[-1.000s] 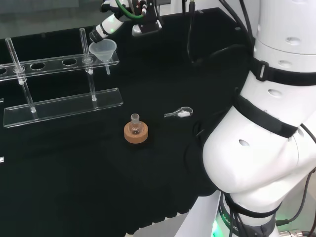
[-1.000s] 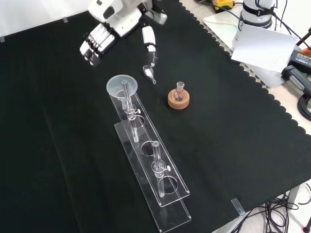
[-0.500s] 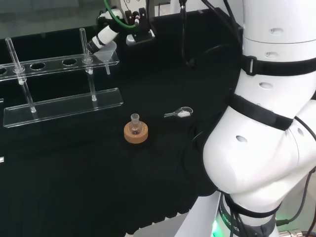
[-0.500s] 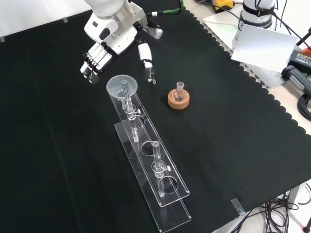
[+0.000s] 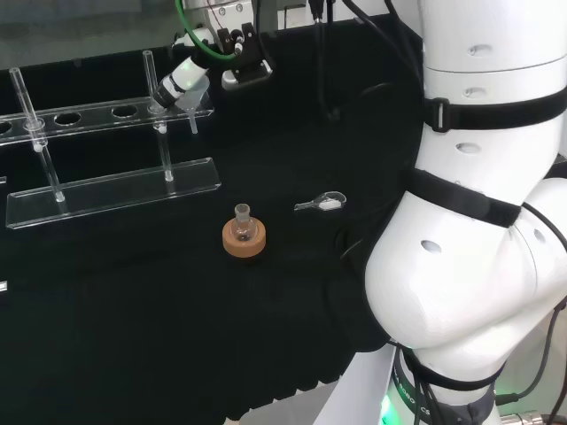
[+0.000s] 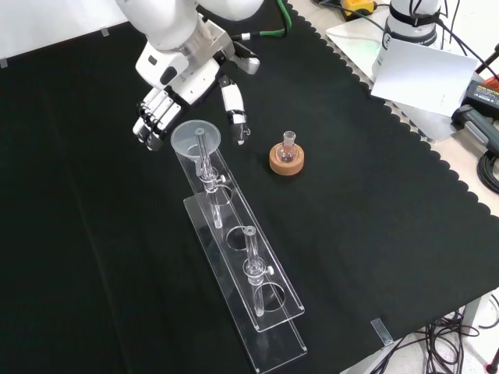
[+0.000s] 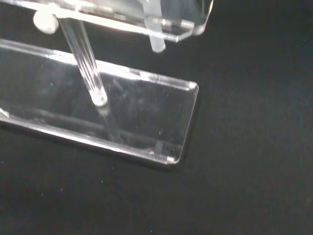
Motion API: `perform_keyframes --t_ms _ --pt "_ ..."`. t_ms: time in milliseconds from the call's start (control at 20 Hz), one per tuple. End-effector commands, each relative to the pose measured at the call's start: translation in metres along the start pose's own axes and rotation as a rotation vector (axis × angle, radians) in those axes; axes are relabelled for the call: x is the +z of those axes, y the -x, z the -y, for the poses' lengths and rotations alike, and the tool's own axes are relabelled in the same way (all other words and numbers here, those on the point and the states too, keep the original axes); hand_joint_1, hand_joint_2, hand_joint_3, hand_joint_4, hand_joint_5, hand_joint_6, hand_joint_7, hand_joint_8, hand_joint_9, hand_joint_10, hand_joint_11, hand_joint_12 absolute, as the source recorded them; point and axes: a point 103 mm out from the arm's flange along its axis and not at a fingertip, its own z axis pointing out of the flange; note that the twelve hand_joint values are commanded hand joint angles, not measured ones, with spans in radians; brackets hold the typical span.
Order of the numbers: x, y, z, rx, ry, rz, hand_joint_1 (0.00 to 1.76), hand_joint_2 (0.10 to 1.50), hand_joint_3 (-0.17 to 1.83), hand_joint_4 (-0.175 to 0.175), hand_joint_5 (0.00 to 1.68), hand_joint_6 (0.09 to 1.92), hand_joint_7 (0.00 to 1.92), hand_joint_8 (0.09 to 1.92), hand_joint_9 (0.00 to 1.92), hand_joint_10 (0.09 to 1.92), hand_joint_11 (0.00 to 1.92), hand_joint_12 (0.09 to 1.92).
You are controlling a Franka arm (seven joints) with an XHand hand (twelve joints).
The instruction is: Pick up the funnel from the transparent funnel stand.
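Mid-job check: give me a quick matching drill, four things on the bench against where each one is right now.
Things:
1. funnel
2. small flask
3. hand
4. small clear piece

Places:
A. on the cork ring
B. lying flat on the black cloth
C. in the end hole of the transparent stand
D. open, fingers and thumb either side of the funnel's rim

Pairs: 1-C, 2-A, 3-D, 4-B

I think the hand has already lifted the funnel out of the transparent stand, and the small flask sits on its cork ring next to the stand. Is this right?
Not quite. The front view shows the funnel resting in the end hole of the transparent stand, not lifted. The hand is open, its fingers on either side of the funnel's rim without closing on it. The small flask does sit on its cork ring next to the stand.
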Motion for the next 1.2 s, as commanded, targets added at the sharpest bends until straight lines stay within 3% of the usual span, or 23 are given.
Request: perform_keyframes --t_ms 50,250,400,600,700,1000,1200 --pt "0.010 0.001 -0.003 0.012 -0.023 0.022 0.68 0.62 0.01 -0.020 0.00 0.09 0.00 0.09 0.00 0.09 0.00 0.80" --pt "0.012 0.004 -0.003 0.001 0.008 0.011 0.70 0.63 0.01 -0.027 0.00 0.09 0.00 0.09 0.01 0.09 0.00 0.90" --pt "0.010 0.003 -0.005 -0.009 0.034 0.013 0.71 0.63 0.01 -0.026 0.00 0.09 0.06 0.09 0.10 0.09 0.00 1.11" --pt "0.007 0.004 -0.007 -0.011 0.036 0.027 0.75 0.63 0.04 -0.018 0.06 0.09 0.19 0.19 0.13 0.55 0.00 1.36" --pt "0.007 0.004 -0.010 -0.014 0.030 0.040 0.76 0.63 0.05 -0.015 0.11 0.09 0.23 0.27 0.15 0.68 0.00 1.42" --pt "0.011 0.009 -0.017 -0.011 0.009 0.064 0.78 0.60 0.13 -0.004 0.25 0.09 0.27 0.41 0.21 0.72 0.00 1.48" --pt "0.011 0.011 -0.019 -0.013 0.016 0.073 0.78 0.48 0.39 0.003 0.33 0.09 0.33 0.48 0.30 0.69 0.00 1.53"
